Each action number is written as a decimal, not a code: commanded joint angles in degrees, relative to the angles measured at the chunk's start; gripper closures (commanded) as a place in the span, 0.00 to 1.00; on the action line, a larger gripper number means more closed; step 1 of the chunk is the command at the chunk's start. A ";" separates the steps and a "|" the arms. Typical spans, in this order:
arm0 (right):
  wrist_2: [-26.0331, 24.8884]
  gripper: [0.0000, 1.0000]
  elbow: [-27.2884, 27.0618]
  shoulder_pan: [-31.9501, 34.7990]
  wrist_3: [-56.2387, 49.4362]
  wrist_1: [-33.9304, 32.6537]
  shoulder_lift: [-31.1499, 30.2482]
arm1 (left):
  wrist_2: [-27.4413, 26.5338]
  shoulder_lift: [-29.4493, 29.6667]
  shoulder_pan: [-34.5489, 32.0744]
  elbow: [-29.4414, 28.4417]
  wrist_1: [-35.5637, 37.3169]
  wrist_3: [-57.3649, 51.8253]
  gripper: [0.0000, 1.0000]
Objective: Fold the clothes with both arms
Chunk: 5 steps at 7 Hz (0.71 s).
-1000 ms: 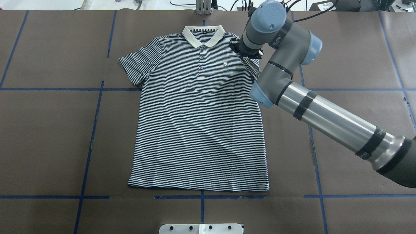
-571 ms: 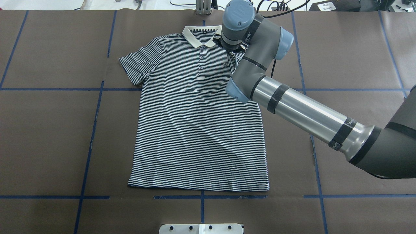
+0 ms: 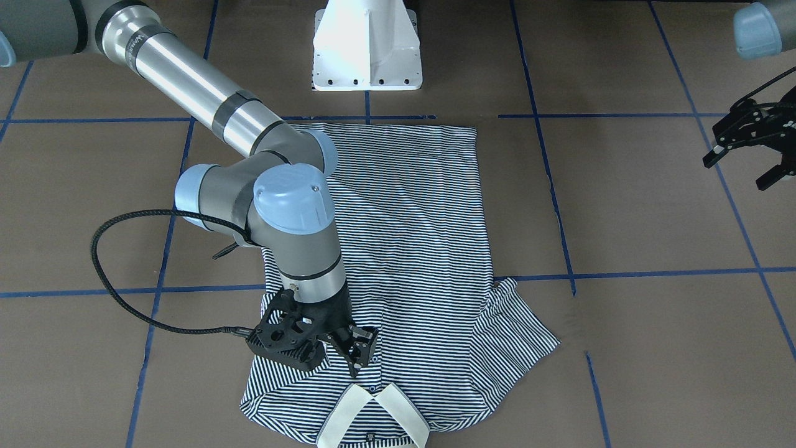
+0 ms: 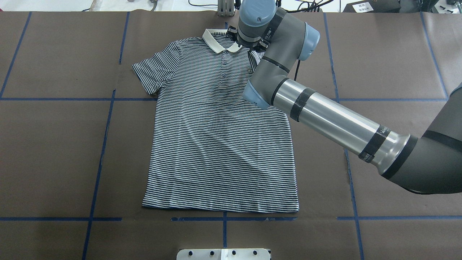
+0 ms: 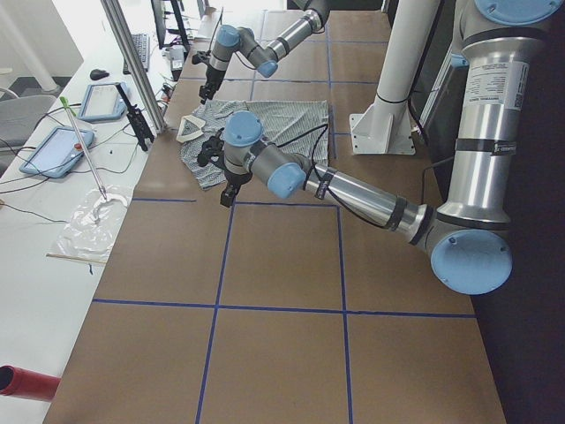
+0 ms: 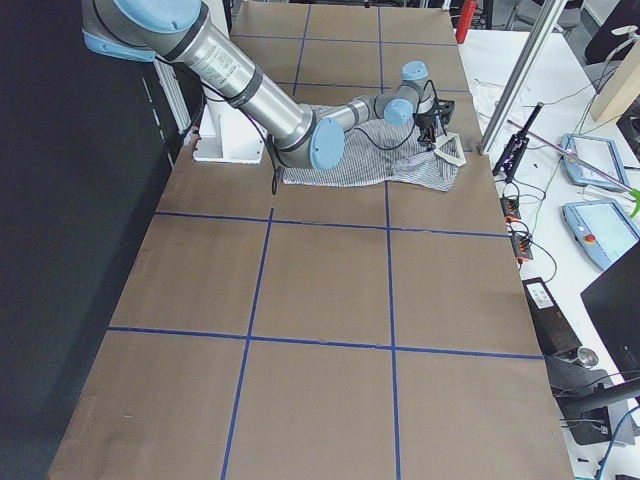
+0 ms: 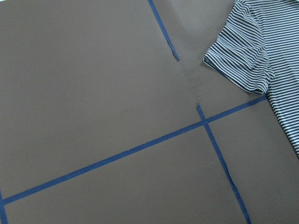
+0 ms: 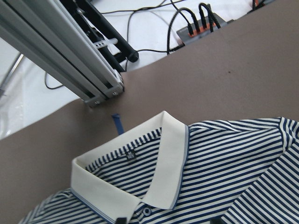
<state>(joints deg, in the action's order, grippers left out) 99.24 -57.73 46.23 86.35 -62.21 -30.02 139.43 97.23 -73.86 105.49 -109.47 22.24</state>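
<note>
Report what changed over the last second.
The right gripper swept from the shirt's right shoulder inward to the collar, pulling that side's fabric in over the chest. It has let go of the fabric now. The other sleeve and the hem stayed flat.

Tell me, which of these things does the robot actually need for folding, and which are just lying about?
For the job:
striped polo shirt
right hand, above the shirt near the collar
left hand, off to the side of the shirt

Just lying about:
tablets
cables
metal frame post
red tube
</note>
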 commanded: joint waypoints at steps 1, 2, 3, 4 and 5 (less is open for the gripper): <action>1.99 0.00 -8.79 4.38 -1.96 -0.46 -6.34 | -4.04 13.90 8.60 -10.34 -1.00 12.16 0.00; 6.19 0.00 -10.72 6.48 -3.28 -0.63 -8.71 | -11.91 20.48 11.87 -16.48 -1.18 20.04 0.00; 8.49 0.00 -14.65 8.59 -3.56 -0.38 -13.52 | -13.56 22.29 13.73 -20.89 -3.53 22.90 0.06; 9.90 0.00 -19.82 10.53 -5.82 -0.11 -19.92 | -13.84 24.83 14.09 -28.59 -9.91 25.72 0.07; 12.01 0.00 -25.36 10.81 -8.54 0.50 -24.86 | -18.89 27.38 16.80 -36.33 -19.37 30.27 0.12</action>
<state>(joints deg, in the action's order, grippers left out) 108.96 -77.14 55.99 80.50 -62.25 -48.92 124.72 121.58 -59.45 77.61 -119.96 47.84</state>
